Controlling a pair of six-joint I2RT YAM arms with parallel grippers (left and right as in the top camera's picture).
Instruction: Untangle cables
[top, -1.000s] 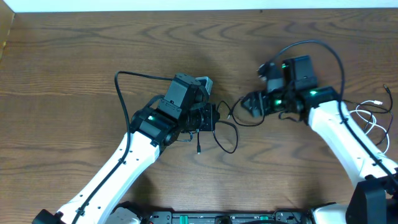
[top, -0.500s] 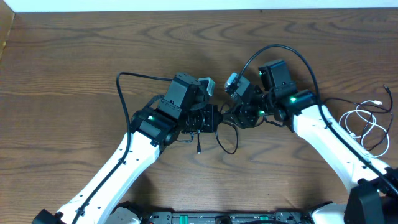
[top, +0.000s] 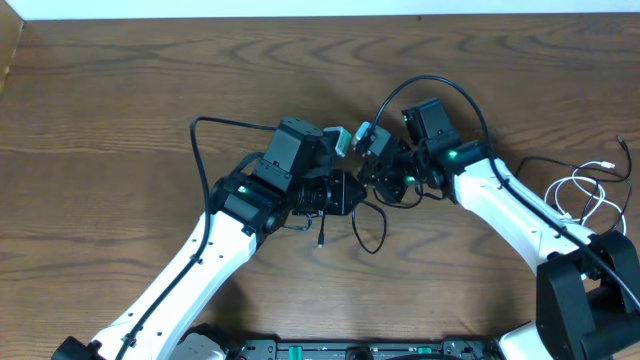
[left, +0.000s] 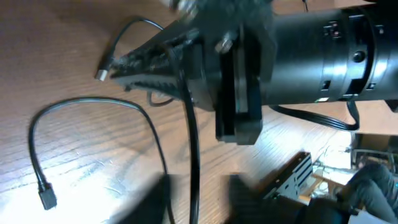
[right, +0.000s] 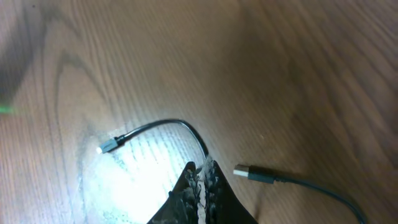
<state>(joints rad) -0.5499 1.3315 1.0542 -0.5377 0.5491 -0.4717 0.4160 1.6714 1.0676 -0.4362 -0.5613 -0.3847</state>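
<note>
The black cable hangs looped above the wooden table between my two arms. My right gripper is shut on the black cable; in the right wrist view the cord curves out from the closed fingertips to a small plug. A USB plug lies just right of them. My left gripper is close against the right one, its fingers apart, and the black cord runs through the gap untouched. The white cable lies coiled at the far right.
Thick black arm wires arch over the table beside the left arm and above the right arm. The right arm's body fills the upper part of the left wrist view. The table's back edge runs along the top.
My right gripper moved left up to the left gripper and shut on the black cable. My left gripper's fingers came apart from shut.
</note>
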